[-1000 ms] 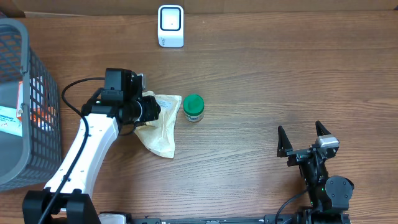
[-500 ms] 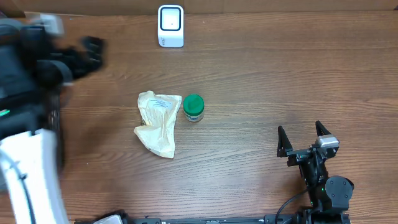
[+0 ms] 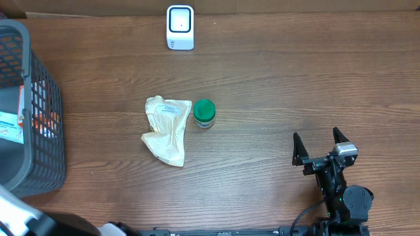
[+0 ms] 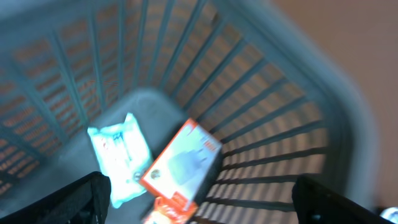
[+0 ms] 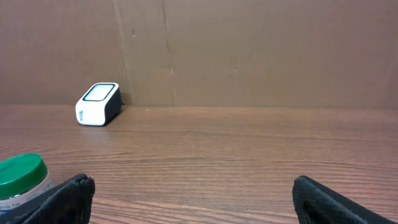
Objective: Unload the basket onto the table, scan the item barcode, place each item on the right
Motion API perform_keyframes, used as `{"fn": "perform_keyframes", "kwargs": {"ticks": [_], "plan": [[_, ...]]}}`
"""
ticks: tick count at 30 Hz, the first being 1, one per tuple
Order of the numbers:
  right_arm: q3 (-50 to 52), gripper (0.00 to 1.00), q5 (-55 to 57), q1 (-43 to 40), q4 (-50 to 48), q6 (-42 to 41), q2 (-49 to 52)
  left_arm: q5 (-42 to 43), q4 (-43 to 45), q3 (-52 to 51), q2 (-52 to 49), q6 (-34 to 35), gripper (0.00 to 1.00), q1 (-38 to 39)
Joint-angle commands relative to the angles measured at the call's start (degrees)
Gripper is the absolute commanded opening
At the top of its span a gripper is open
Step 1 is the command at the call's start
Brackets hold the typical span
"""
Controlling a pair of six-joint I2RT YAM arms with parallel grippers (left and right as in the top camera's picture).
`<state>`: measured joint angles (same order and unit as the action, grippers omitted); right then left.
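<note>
A white barcode scanner (image 3: pixel 180 27) stands at the table's far edge and also shows in the right wrist view as the scanner (image 5: pixel 98 104). A beige pouch (image 3: pixel 167 130) lies mid-table, beside a green-lidded jar (image 3: pixel 204 113) (image 5: pixel 22 177). My left gripper (image 4: pixel 202 211) is open and hangs over the inside of the grey basket (image 4: pixel 292 118), in a blurred view. Below it lie a red-and-white box (image 4: pixel 180 165) and a pale blue packet (image 4: pixel 118 158). My right gripper (image 3: pixel 316 141) (image 5: pixel 199 205) rests open and empty at the near right.
The grey wire basket (image 3: pixel 39 131) takes up the table's left edge, with packets inside. A brown cardboard wall (image 5: pixel 249 50) runs behind the scanner. Only a bit of the left arm (image 3: pixel 20 219) shows at the bottom left of the overhead view.
The left gripper let go of the beige pouch, opened and swung fast to the left, ending over the basket. The pouch stays beside the jar. The right arm has not moved.
</note>
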<state>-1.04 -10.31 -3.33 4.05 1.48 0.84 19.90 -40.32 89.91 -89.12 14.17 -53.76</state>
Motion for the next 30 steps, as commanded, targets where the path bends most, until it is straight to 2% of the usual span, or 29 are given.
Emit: {"fn": "perform_keyframes", "kwargs": {"ticks": [1, 4, 13, 18, 22, 30], "plan": [[0.57, 1.0, -0.26, -0.22, -0.33, -0.17, -0.61, -0.96, -0.15, 0.57, -5.49, -8.81, 0.95, -0.02], [0.57, 1.0, -0.26, -0.22, -0.31, -0.17, -0.61, -1.01, 0.39, 0.57, -10.82, -14.23, 0.95, -0.02], [0.57, 1.0, -0.26, -0.22, -0.33, -0.17, -0.61, -2.97, 2.34, 0.57, -22.45, -20.55, 0.94, -0.15], [0.57, 1.0, -0.26, -0.22, -0.31, -0.17, -0.61, -2.82, 3.74, 0.57, -27.8, -22.62, 0.91, -0.17], [0.57, 1.0, -0.26, -0.22, -0.31, -0.17, -0.61, 1.31, 5.6, 0.57, -31.45, -24.59, 0.91, 0.13], [0.57, 1.0, -0.26, -0.22, -0.31, -0.17, -0.61, 4.17, 8.96, 0.57, -34.62, -24.65, 0.9, 1.64]]}}
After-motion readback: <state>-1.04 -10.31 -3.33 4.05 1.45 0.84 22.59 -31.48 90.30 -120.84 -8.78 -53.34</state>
